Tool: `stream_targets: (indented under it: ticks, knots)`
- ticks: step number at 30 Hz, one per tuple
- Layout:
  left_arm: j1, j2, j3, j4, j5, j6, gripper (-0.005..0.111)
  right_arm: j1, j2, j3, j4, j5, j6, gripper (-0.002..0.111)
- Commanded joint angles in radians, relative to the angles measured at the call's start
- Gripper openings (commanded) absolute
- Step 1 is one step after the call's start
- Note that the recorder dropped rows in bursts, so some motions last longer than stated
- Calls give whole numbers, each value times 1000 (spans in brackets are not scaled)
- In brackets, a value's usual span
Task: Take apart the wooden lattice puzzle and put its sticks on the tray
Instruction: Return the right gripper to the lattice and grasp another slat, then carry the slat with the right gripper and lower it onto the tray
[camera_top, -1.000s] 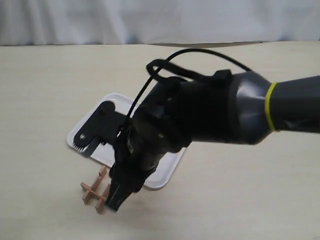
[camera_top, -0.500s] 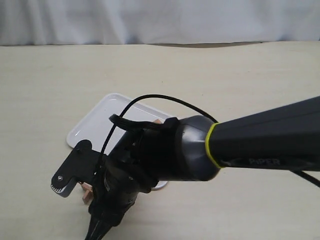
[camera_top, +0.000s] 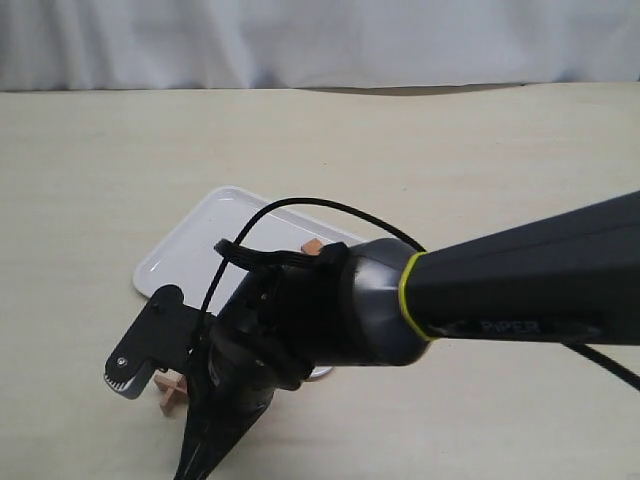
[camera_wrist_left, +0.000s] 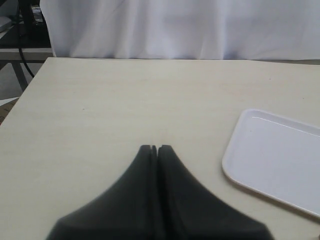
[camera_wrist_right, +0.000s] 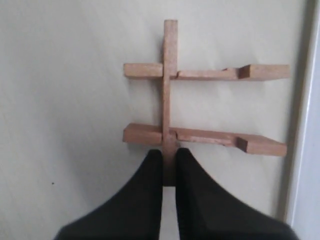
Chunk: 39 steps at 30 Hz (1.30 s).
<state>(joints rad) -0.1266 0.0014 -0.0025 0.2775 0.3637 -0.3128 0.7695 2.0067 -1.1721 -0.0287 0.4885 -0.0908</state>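
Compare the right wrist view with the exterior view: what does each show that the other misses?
Right wrist only: the wooden lattice puzzle with three sticks interlocked, the right tool shut on the end of the crossing stick. Exterior only: most of the tray, with a wooden piece on it. Both: the puzzle on the table beside the tray.

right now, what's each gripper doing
left gripper: closed, holding nothing
right gripper: closed on one stick of the wooden lattice puzzle
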Motion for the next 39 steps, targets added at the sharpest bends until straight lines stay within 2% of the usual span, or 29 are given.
stream_targets:
  ticks: [1, 12, 15, 19, 25, 29, 39]
  knots:
    - [-6, -1, 2, 1, -7, -3, 0, -1, -35, -2, -8, 13, 0, 5]
    - [-6, -1, 2, 1, -7, -3, 0, -5, -225, -2, -29, 15, 0, 5]
    - [-6, -1, 2, 1, -7, -3, 0, -39, -281, -2, -48, -2, 12, 5]
    - [-6, -1, 2, 1, -7, -3, 0, -132, -303, -2, -71, -39, 81, 5]
    - [-6, -1, 2, -1, -7, -3, 0, -282, -215, -2, -76, -149, 198, 5]
    - [-6, -1, 2, -1, -3, -3, 0, -345, -134, -2, -76, -193, 228, 5]
    - [-6, -1, 2, -1, -3, -3, 0, -385, -8, -2, -42, -314, 243, 5]
